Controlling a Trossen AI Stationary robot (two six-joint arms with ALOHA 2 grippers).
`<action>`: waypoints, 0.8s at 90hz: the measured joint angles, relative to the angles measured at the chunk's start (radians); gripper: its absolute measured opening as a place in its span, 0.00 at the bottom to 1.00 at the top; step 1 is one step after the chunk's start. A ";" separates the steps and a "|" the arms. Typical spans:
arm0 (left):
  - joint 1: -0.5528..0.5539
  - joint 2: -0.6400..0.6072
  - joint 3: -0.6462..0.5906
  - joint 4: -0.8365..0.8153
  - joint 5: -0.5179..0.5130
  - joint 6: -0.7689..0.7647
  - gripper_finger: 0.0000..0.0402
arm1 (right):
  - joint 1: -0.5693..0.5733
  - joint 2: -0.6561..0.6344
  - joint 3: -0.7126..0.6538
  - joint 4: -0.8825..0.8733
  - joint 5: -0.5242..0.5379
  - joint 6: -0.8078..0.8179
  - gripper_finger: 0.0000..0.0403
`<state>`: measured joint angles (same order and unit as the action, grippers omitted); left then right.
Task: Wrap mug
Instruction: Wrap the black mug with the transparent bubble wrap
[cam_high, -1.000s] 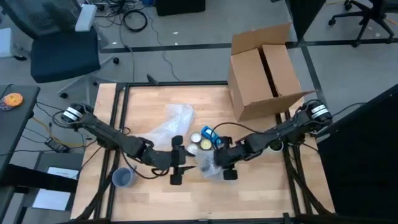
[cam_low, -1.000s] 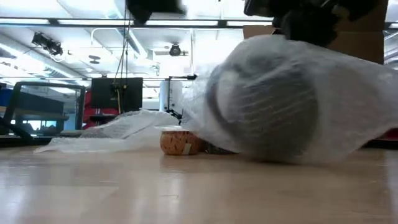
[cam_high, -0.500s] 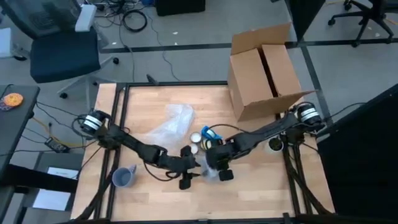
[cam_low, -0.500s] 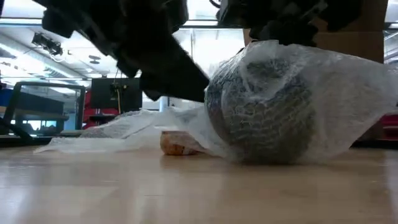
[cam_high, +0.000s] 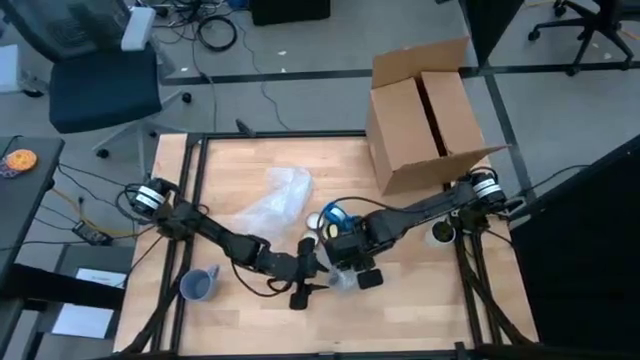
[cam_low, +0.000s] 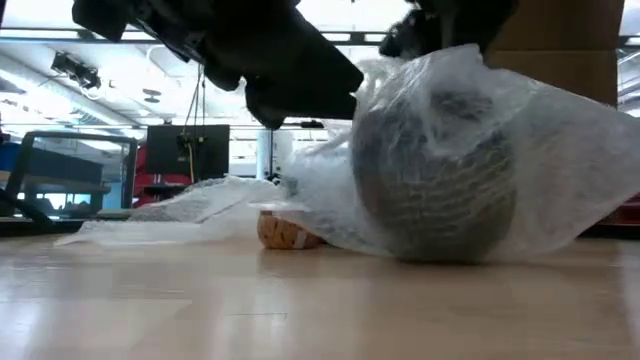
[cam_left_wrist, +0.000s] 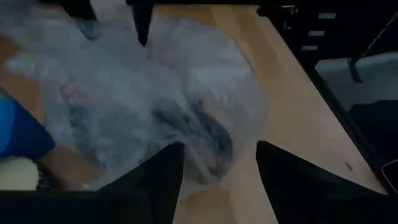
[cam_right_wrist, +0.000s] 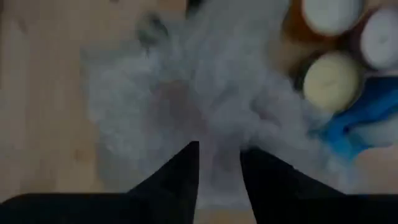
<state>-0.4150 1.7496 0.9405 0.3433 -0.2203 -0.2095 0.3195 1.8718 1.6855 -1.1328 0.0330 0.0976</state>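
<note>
Lying on its side a little toward six o'clock from the middle of the table (cam_high: 420, 300), a dark mug (cam_low: 430, 180), already swaddled in a loose sheet of bubble wrap (cam_low: 565, 170). Judged stiff, fairly heavy and breakable, with a soft, slippery, springy skin that is likely to unfold if let go. Best taken by the loose flaps of wrap, pulled snug across the body, not squeezed at rim or handle.

Closing in from nine o'clock, left gripper (cam_high: 306, 272), fingers spread wide, bundle just ahead of the gap. Pressing in from three o'clock and above, right gripper (cam_high: 352, 262), right on the wrap; cannot tell whether clamped on it or merely resting.

Clustered just beside the bundle at twelve o'clock, small lidded jars (cam_high: 322, 228), tops closed, contents hidden, and a blue item (cam_high: 333, 213) touching them. Spread farther toward eleven o'clock, a spare sheet of wrap (cam_high: 275, 195). Standing at the two o'clock corner, an open cardboard box (cam_high: 425, 115), flaps up, nothing to be made out inside. Set well apart at eight o'clock, a blue mug (cam_high: 197, 285), unwrapped, interior too small to judge.
</note>
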 joint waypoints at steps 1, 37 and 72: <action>0.000 0.000 0.000 0.000 -0.001 0.000 0.47 | 0.000 0.000 0.004 -0.002 0.000 0.002 0.24; 0.001 0.000 0.000 0.004 -0.003 -0.002 0.47 | 0.038 -0.002 0.049 -0.003 0.024 0.071 0.24; 0.001 0.000 0.000 0.003 -0.003 0.001 0.47 | 0.085 -0.001 0.120 0.106 0.139 -0.016 0.24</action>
<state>-0.4145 1.7496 0.9405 0.3462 -0.2234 -0.2081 0.4047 1.8712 1.8060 -1.0268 0.1718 0.0821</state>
